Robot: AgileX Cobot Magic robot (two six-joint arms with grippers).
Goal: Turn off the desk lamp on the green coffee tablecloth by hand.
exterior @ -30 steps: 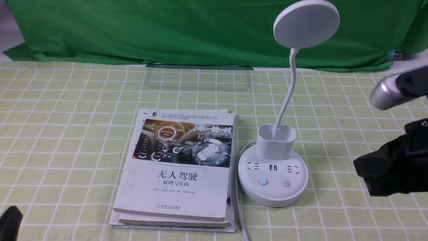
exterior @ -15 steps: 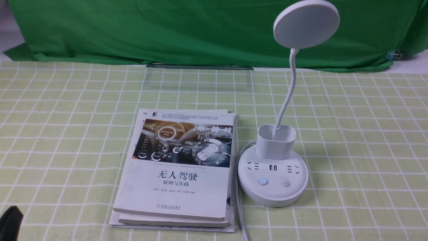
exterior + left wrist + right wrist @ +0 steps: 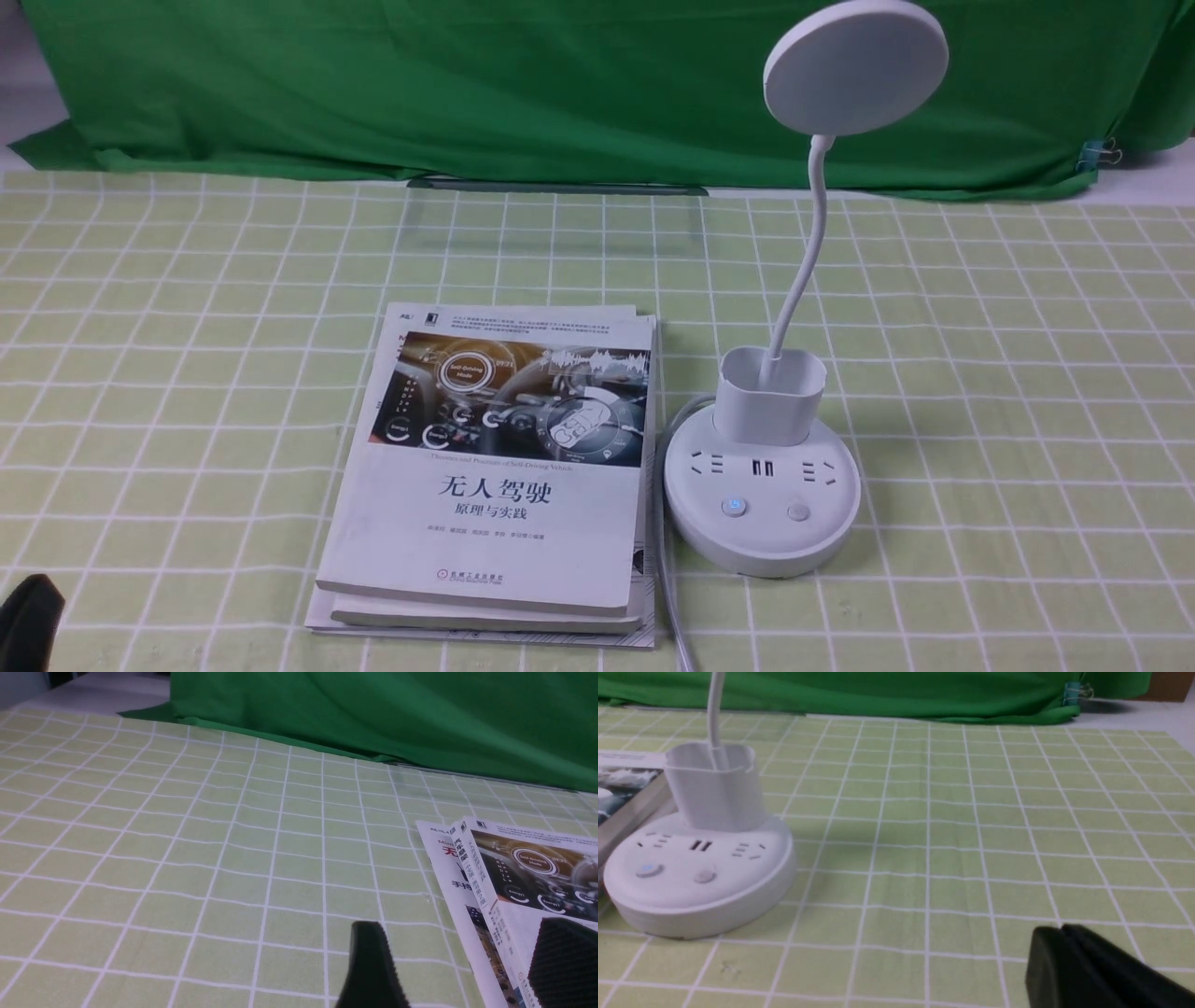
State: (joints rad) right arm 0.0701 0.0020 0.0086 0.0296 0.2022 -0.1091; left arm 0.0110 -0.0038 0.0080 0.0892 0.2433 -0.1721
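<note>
1. Lamp position: you will find the desk lamp point(image 3: 762, 495) standing upright on the green coffee tablecloth point(image 3: 1008, 392), right of centre, disc head raised.
2. Left button point(image 3: 735, 507) on your lamp's base glows blue.
3. Stacked books point(image 3: 495, 476) lie just beside the base, on its left.
4. Your right gripper point(image 3: 1064, 956) sits low over the cloth, well apart from the base, jaws pressed together on nothing.
5. Your left gripper point(image 3: 462, 961) has its fingers spread apart, both left of the books.
</note>
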